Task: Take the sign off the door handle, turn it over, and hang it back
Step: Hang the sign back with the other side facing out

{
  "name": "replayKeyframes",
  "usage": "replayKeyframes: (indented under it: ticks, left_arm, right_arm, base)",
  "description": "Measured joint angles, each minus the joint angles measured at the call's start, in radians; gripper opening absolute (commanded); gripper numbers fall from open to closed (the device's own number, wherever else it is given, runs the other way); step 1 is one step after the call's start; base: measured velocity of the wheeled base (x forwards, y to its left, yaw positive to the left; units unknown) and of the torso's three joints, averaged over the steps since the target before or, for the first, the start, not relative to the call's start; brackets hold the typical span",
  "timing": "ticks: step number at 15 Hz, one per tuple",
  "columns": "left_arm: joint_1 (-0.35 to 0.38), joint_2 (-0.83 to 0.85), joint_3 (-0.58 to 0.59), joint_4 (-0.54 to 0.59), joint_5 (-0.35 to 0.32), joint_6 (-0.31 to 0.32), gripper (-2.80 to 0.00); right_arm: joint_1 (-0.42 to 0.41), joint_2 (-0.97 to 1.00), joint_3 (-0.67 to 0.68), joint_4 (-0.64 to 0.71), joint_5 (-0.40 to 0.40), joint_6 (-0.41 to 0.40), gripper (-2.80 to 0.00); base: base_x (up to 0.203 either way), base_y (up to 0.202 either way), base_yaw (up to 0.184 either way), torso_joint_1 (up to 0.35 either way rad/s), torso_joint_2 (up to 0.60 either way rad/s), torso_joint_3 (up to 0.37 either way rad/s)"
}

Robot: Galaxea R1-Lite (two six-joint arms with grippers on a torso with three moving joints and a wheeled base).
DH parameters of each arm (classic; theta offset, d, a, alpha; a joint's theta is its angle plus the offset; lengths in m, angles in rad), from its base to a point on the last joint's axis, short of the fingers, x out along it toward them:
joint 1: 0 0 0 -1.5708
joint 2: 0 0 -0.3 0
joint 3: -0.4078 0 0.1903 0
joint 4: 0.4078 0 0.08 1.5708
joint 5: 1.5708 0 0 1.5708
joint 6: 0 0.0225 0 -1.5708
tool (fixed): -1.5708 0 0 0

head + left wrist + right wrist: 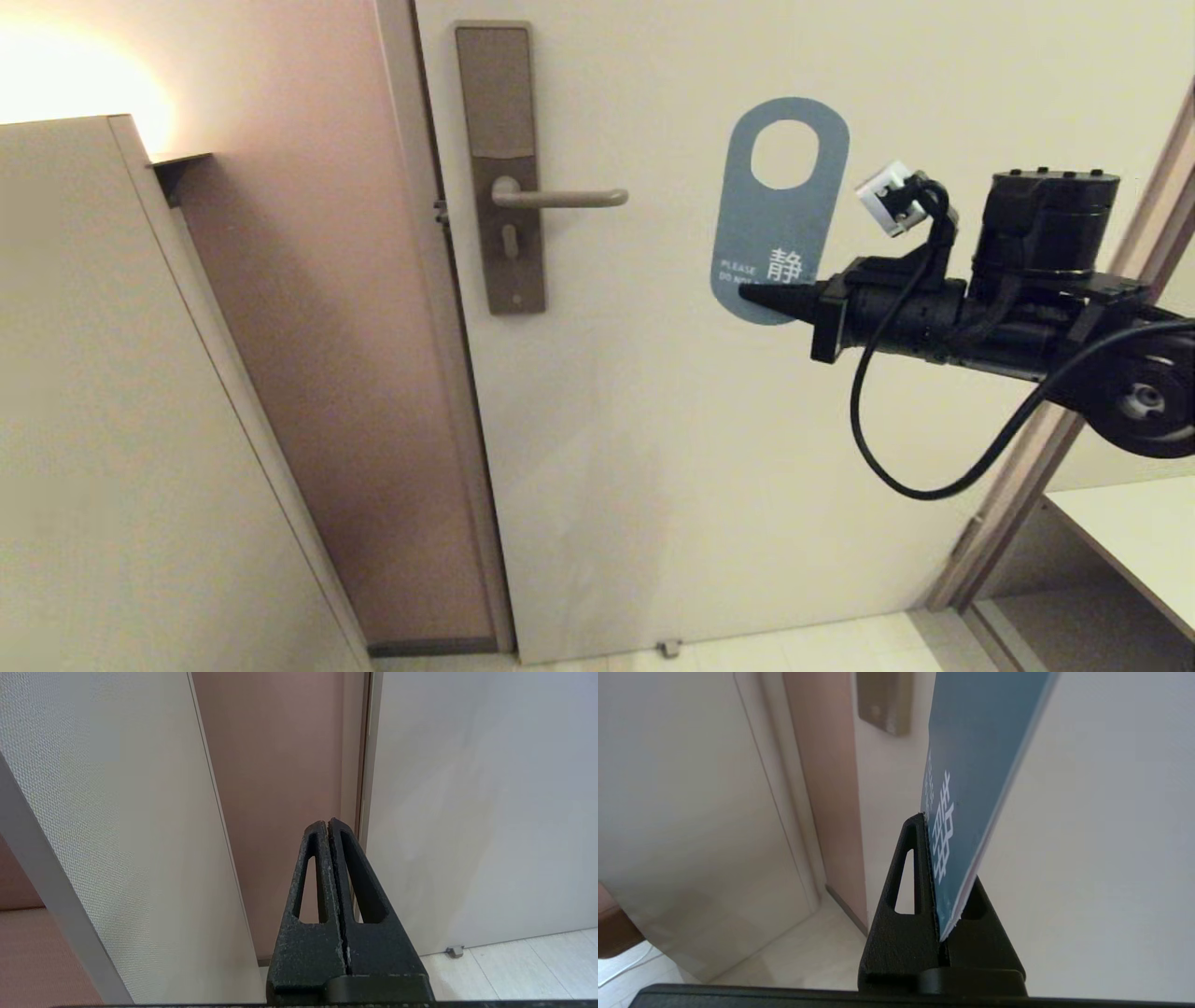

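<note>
Head view: we see the sign [780, 210] off the door handle [560, 198].
Our right gripper [747, 294] pinches its lower end, teal face outward; our left gripper [328, 823] is closed, empty.

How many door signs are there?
1. The sign is off the door handle, pinched at its lower end by the right gripper, teal side showing. None other visible.

The flat teal card sign [780, 219] looks matt; the slim brushed-metal door handle [560, 198] has a dull sheen; the black gripper fingers [920, 868] look rough, grainy plastic.
</note>
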Motion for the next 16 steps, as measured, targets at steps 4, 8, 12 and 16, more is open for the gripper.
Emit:
replayKeyframes:
  ticks: [4,8,12,16]
  left_arm:
    - [0.0,0.0,0.0,0.0,0.0,0.0,-2.8]
    - [0.0,0.0,0.0,0.0,0.0,0.0,-2.8]
    - [0.0,0.0,0.0,0.0,0.0,0.0,-2.8]
    - [0.0,0.0,0.0,0.0,0.001,0.0,-2.8]
  right_arm:
    - [0.032,0.075,-0.077,0.0,-0.003,-0.001,-2.8]
    - [0.046,0.138,-0.159,0.0,-0.058,-0.002,-2.8]
    - [0.071,0.189,-0.224,0.0,-0.067,-0.003,-2.8]
    - [0.107,0.241,-0.288,-0.001,-0.149,-0.002,-2.8]
  base:
    - [0.0,0.0,0.0,0.0,0.0,0.0]
    - [0.0,0.0,0.0,0.0,0.0,0.0]
    - [0.0,0.0,0.0,0.0,0.0,0.0]
    - [0.0,0.0,0.0,0.0,0.0,0.0]
